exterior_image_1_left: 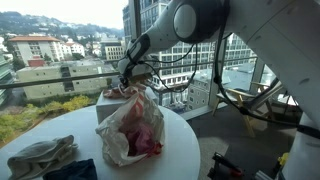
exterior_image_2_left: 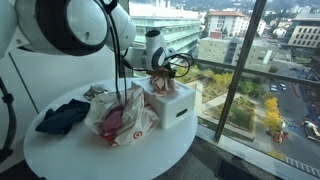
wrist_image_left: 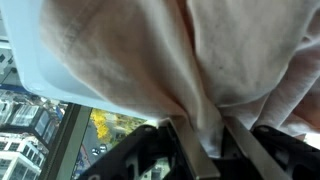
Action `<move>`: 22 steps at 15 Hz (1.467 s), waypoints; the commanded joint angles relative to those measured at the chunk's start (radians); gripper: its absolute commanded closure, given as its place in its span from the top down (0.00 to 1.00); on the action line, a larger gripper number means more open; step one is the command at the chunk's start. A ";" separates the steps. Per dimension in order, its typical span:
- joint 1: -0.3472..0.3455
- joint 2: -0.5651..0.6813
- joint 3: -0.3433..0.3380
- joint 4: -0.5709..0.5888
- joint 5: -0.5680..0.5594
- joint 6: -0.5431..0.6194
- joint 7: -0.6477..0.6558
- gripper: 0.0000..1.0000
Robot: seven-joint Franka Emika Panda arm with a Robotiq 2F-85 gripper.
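Pale cloth [exterior_image_1_left: 133, 130]: gripper [wrist_image_left: 205, 135] pinches only a thin top fold, so the fabric may slip free or tear under load. In an exterior view, a swinging cloth could strike the white box [exterior_image_2_left: 172, 105] beneath it.

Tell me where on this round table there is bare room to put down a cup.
Bare: the wide strip of table between the plastic bag and the rim, on the side away from the cloths. Crowded: the white box, dark cloth and pale cloth ring the bag; the gripper pinches another pale cloth above the box.
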 commanded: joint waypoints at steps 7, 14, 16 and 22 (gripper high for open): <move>-0.282 -0.310 0.416 -0.300 0.388 -0.005 -0.260 0.02; -0.536 -0.538 0.686 -0.427 0.853 -0.096 -0.605 0.02; -0.590 -0.620 0.722 -0.472 0.955 -0.147 -0.687 0.02; -0.457 -0.917 0.487 -0.655 1.275 -0.347 -0.922 0.02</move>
